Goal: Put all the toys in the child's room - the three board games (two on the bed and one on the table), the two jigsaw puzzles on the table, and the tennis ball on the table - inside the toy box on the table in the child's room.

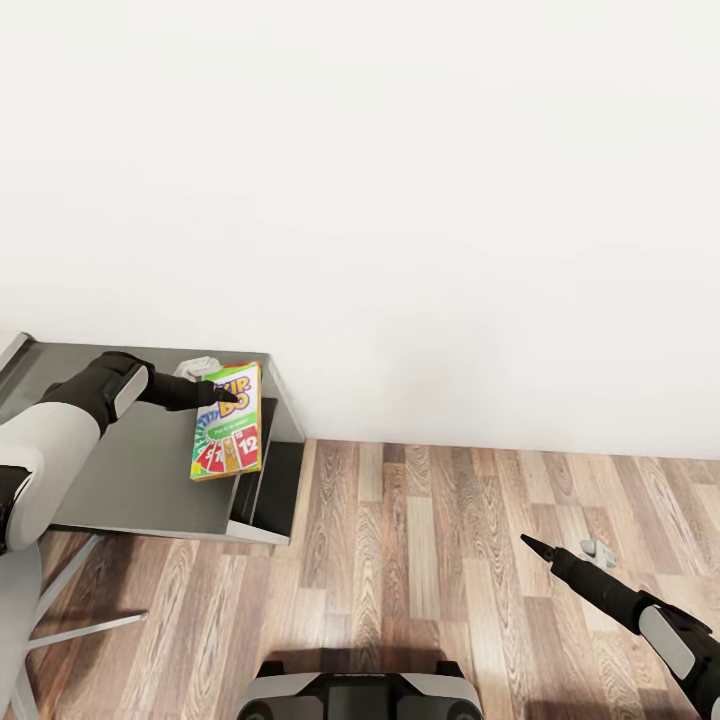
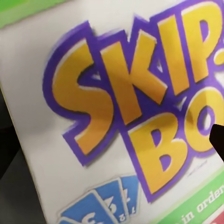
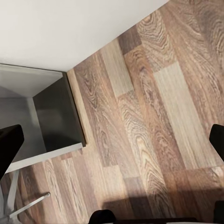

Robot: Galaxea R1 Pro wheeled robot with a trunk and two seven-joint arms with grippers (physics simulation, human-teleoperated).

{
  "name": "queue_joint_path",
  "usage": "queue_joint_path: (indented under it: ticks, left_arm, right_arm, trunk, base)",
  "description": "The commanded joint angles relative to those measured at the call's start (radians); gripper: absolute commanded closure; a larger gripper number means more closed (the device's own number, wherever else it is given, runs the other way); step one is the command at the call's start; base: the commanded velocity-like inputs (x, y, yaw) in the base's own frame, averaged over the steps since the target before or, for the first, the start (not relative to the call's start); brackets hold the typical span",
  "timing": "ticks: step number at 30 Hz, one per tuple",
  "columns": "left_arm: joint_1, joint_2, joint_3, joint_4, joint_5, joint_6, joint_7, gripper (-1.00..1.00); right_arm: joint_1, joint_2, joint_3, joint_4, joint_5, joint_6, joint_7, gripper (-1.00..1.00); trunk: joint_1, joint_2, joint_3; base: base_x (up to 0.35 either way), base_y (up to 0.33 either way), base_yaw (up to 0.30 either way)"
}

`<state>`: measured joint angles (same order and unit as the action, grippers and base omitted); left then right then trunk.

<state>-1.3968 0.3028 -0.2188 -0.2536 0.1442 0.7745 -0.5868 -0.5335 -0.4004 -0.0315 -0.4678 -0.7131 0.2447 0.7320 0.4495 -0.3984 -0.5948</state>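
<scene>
A board game (image 1: 229,424) with a green-bordered white cover, yellow and purple lettering and red cards sits at the right end of the pale grey table (image 1: 140,480). My left gripper (image 1: 214,391) reaches over the game's far left corner. In the left wrist view the cover (image 2: 116,107) is very close and blurred, and one dark fingertip (image 2: 218,140) stands at the frame's edge, so the jaws are spread wide. I cannot tell whether it touches the cover. My right gripper (image 1: 527,541) hangs open over the wood floor, with one of its fingers (image 3: 9,144) showing wide of the other.
The table's lower dark side unit (image 1: 278,480) adjoins its right end against the white wall (image 1: 400,200). Wood floor (image 1: 430,560) stretches to the right. A pale leg (image 1: 85,628) slants below the table at the left. My base (image 1: 355,695) is at the bottom.
</scene>
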Motion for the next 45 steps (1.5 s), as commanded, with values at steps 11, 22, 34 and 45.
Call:
queue_joint_path:
  ticks: [11, 22, 34, 45]
  left_arm:
    - [0.0, 0.001, -0.006, -0.001, 0.01, 0.006, 0.001, -1.0]
    - [0.0, 0.018, -0.004, -0.014, 0.011, 0.008, -0.049, -1.0]
    - [0.0, 0.091, -0.005, -0.08, 0.011, 0.022, -0.18, -1.0]
    - [-0.001, 0.13, -0.006, -0.088, 0.011, 0.035, -0.27, -1.0]
  right_arm:
    - [0.0, 0.0, -0.002, 0.0, -0.008, 0.01, 0.003, -1.0]
    - [0.0, 0.0, -0.002, 0.0, -0.008, 0.01, 0.002, -1.0]
    - [0.0, 0.002, -0.002, 0.0, -0.008, 0.01, 0.001, -1.0]
    - [0.0, 0.001, -0.002, 0.0, -0.009, 0.011, 0.005, -1.0]
  trunk:
    - [0.001, -0.002, -0.001]
    - [0.001, -0.002, -0.001]
    - [0.001, -0.002, -0.001]
    - [0.001, -0.002, -0.001]
  base:
    - [0.0, 0.0, 0.0]
    - [0.0, 0.0, 0.0]
    - [0.0, 0.0, 0.0]
    - [0.0, 0.0, 0.0]
